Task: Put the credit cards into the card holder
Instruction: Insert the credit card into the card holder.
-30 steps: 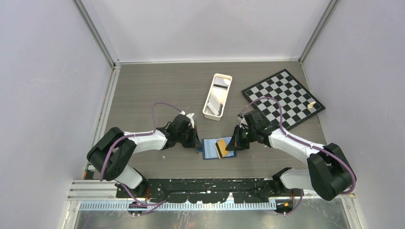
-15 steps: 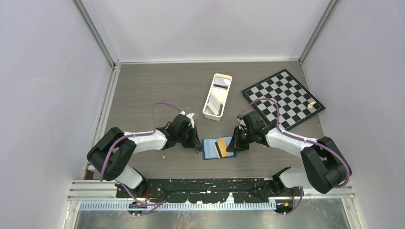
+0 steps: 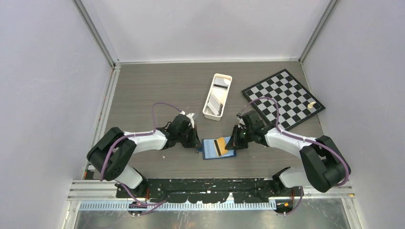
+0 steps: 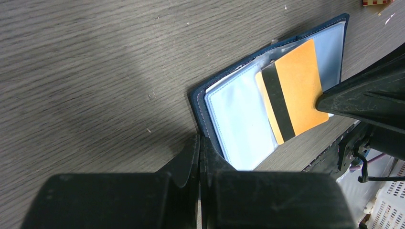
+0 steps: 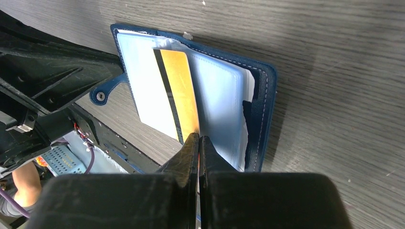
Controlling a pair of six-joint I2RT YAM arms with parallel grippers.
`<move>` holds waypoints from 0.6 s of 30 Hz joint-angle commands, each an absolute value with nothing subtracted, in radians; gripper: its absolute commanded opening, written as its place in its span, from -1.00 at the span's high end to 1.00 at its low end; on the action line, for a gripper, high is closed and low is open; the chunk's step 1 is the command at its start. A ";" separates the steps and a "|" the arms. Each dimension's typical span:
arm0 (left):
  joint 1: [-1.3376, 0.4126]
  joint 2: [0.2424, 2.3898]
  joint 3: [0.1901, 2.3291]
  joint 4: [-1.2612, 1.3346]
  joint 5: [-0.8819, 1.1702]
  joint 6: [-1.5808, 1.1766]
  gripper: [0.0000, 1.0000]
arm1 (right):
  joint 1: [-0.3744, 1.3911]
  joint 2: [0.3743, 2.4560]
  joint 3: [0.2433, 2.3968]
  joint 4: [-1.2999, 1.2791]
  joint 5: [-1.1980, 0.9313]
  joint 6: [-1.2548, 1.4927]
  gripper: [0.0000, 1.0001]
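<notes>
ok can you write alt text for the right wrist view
The right gripper, shut, pinches the near edge of a gold card with a black stripe, lying across the pale blue sleeves of an open navy card holder on a grey wood-grain table. The left gripper sits dark at upper left, over the holder's edge.

Near the table's [image 3: 143,90] near edge, the open card holder [image 3: 210,150] is boxed in by the closed left gripper [image 3: 197,142] and the right gripper [image 3: 234,143] (pinching an orange card [image 3: 221,145] over it). A white tray [image 3: 218,96] and a chessboard [image 3: 283,98] stand beyond; bare wood lies along the left edge.
</notes>
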State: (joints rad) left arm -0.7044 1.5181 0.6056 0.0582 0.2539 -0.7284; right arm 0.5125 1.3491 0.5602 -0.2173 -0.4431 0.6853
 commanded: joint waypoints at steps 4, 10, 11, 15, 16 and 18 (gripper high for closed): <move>-0.695 1.542 0.602 -0.025 0.192 -0.696 1.00 | 0.531 1.379 0.554 -0.167 -0.414 0.701 0.99; -0.695 1.543 0.602 -0.022 0.196 -0.698 1.00 | 0.552 1.388 0.548 -0.142 -0.406 0.720 0.99; -0.695 1.542 0.603 -0.023 0.196 -0.697 1.00 | 0.555 1.391 0.548 -0.137 -0.406 0.723 0.99; -0.695 1.538 0.603 -0.026 0.195 -0.695 1.00 | 0.567 1.401 0.545 -0.128 -0.400 0.730 0.99; -0.695 1.537 0.602 -0.025 0.194 -0.695 1.00 | 0.568 1.402 0.545 -0.127 -0.396 0.731 0.99; -0.695 1.537 0.603 -0.026 0.194 -0.695 1.00 | 0.572 1.406 0.544 -0.126 -0.390 0.734 0.99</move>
